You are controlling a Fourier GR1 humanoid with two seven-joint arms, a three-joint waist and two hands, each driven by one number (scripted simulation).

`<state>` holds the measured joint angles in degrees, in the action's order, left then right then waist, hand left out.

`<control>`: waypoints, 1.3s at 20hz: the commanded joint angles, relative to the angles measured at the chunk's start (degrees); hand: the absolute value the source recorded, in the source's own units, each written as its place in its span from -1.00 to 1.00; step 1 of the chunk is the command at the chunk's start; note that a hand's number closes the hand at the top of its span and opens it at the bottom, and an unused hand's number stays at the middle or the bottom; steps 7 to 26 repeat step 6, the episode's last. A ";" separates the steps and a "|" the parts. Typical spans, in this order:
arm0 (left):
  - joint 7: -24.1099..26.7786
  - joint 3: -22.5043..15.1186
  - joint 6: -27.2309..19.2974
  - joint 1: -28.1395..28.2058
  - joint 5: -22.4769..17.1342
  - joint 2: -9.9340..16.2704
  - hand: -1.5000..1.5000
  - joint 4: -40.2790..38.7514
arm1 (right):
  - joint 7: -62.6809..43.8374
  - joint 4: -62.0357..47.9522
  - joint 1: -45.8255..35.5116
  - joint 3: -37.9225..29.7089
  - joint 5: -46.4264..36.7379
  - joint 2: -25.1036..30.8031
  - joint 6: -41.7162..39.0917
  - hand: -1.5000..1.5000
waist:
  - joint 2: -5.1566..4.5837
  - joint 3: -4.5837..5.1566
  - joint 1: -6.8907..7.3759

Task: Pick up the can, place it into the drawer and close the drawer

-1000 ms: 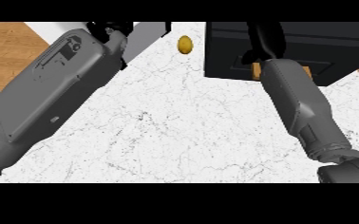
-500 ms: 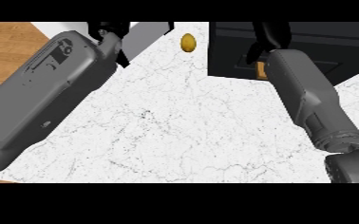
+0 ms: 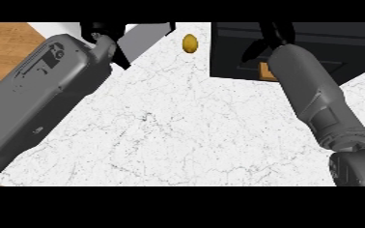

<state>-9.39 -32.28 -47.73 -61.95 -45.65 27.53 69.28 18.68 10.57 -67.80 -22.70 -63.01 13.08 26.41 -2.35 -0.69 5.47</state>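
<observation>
**Right hand over the open drawer, handle barely showing**

Head view: you had the right forearm [image 3: 308,94] running up from the lower right, with the right hand [image 3: 271,37] above the dark open drawer [image 3: 324,43] at the upper right. Its black fingers pointed up and partly crossed the drawer's front; you could not tell whether they were curled or straight. Just beside the wrist, an orange patch [image 3: 265,71] showed on the drawer's front, probably its handle, mostly hidden by the forearm. Your left forearm [image 3: 50,87] lay across the left side of the white marble counter [image 3: 185,135], and the left hand [image 3: 100,31] sat at the top edge, fingers too cut off to judge. A small yellow-brown oval object [image 3: 189,43] rested on the counter between the two hands, apart from both. A strip of wooden floor [image 3: 18,41] showed at the far left.
</observation>
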 commanded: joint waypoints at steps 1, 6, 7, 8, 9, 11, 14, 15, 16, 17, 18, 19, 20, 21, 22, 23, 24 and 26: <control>-0.53 -0.72 -1.06 0.75 0.53 -0.52 -1.00 0.73 | 2.81 1.97 -4.30 -9.43 10.68 -2.70 -3.56 -1.00 | 0.49 0.24 0.85; 0.11 0.51 0.91 3.21 0.34 1.00 -1.00 2.53 | 6.26 1.42 -3.88 -11.92 13.04 -2.13 -4.81 -1.00 | 0.15 0.50 1.20; 0.11 0.51 0.91 3.21 0.34 1.00 -1.00 2.53 | 6.26 1.42 -3.88 -11.92 13.04 -2.13 -4.81 -1.00 | 0.15 0.50 1.20; 0.11 0.51 0.91 3.21 0.34 1.00 -1.00 2.53 | 6.26 1.42 -3.88 -11.92 13.04 -2.13 -4.81 -1.00 | 0.15 0.50 1.20; 0.11 0.51 0.91 3.21 0.34 1.00 -1.00 2.53 | 6.26 1.42 -3.88 -11.92 13.04 -2.13 -4.81 -1.00 | 0.15 0.50 1.20; 0.11 0.51 0.91 3.21 0.34 1.00 -1.00 2.53 | 6.26 1.42 -3.88 -11.92 13.04 -2.13 -4.81 -1.00 | 0.15 0.50 1.20; 0.11 0.51 0.91 3.21 0.34 1.00 -1.00 2.53 | 6.26 1.42 -3.88 -11.92 13.04 -2.13 -4.81 -1.00 | 0.15 0.50 1.20; 0.11 0.51 0.91 3.21 0.34 1.00 -1.00 2.53 | 6.26 1.42 -3.88 -11.92 13.04 -2.13 -4.81 -1.00 | 0.15 0.50 1.20; 0.11 0.51 0.91 3.21 0.34 1.00 -1.00 2.53 | 6.26 1.42 -3.88 -11.92 13.04 -2.13 -4.81 -1.00 | 0.15 0.50 1.20; 0.11 0.51 0.91 3.21 0.34 1.00 -1.00 2.53 | 6.26 1.42 -3.88 -11.92 13.04 -2.13 -4.81 -1.00 | 0.15 0.50 1.20; 0.11 0.51 0.91 3.21 0.34 1.00 -1.00 2.53 | 6.26 1.42 -3.88 -11.92 13.04 -2.13 -4.81 -1.00 | 0.15 0.50 1.20; 0.11 0.51 0.91 3.21 0.34 1.00 -1.00 2.53 | 6.26 1.42 -3.88 -11.92 13.04 -2.13 -4.81 -1.00 | 0.15 0.50 1.20; 0.11 0.51 0.91 3.21 0.34 1.00 -1.00 2.53 | 6.26 1.42 -3.88 -11.92 13.04 -2.13 -4.81 -1.00 | 0.15 0.50 1.20; 0.11 0.51 0.91 3.21 0.34 1.00 -1.00 2.53 | 6.26 1.42 -3.88 -11.92 13.04 -2.13 -4.81 -1.00 | 0.15 0.50 1.20; 0.11 0.51 0.91 3.21 0.34 1.00 -1.00 2.53 | 6.26 1.42 -3.88 -11.92 13.04 -2.13 -4.81 -1.00 | 0.15 0.50 1.20; 0.11 0.51 0.91 3.21 0.34 1.00 -1.00 2.53 | 6.26 1.42 -3.88 -11.92 13.04 -2.13 -4.81 -1.00 | 0.15 0.50 1.20; 0.11 0.51 0.91 3.21 0.34 1.00 -1.00 2.53 | 6.26 1.42 -3.88 -11.92 13.04 -2.13 -4.81 -1.00 | 0.15 0.50 1.20; 0.11 0.51 0.91 3.21 0.34 1.00 -1.00 2.53 | 6.26 1.42 -3.88 -11.92 13.04 -2.13 -4.81 -1.00 | 0.15 0.50 1.20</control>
